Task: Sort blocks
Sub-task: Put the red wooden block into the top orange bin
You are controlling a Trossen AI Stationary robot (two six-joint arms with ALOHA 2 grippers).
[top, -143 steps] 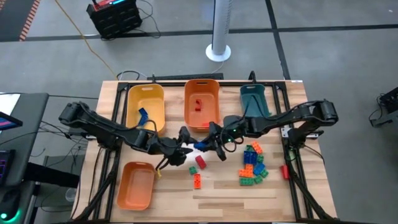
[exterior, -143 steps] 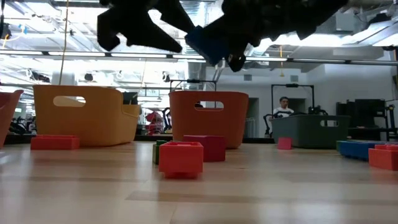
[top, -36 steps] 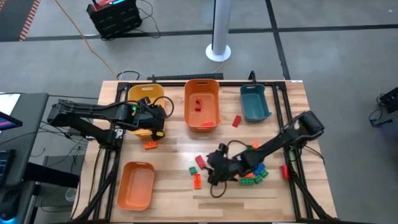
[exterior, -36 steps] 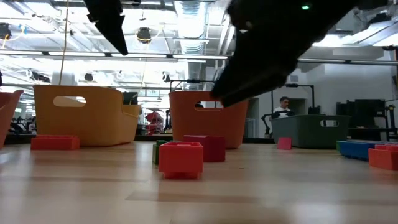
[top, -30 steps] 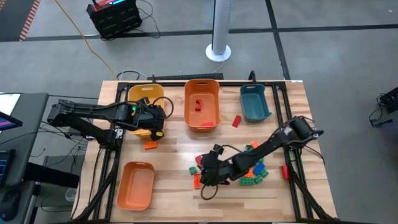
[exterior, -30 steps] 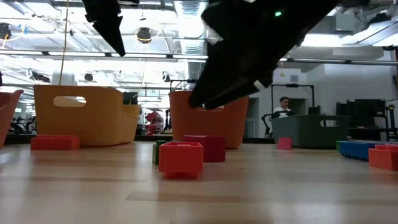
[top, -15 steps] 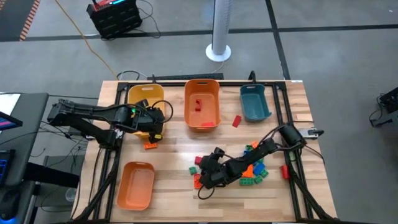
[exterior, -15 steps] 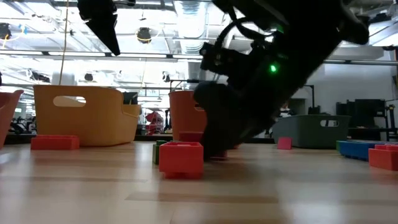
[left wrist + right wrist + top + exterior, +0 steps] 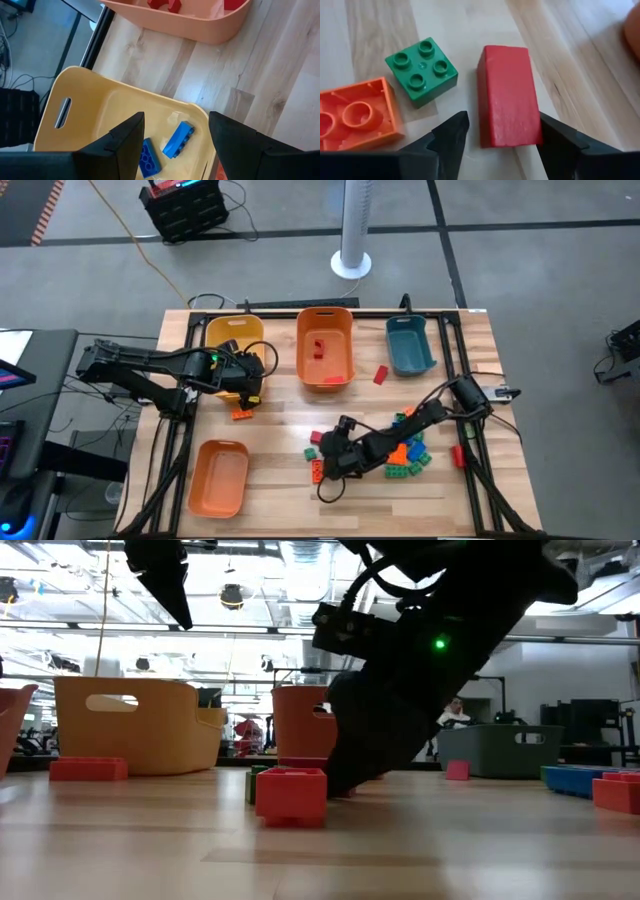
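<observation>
red block (image 9: 507, 95) lies between the spread right pincer (image 9: 502, 137) fingers; left pincer (image 9: 175, 150) apart.

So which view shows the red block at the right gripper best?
The right wrist view: the red block fills the frame between the open right gripper fingers. The high view has the arm over it, the low view only a red sliver behind the gripper, the left wrist view nothing.
</observation>
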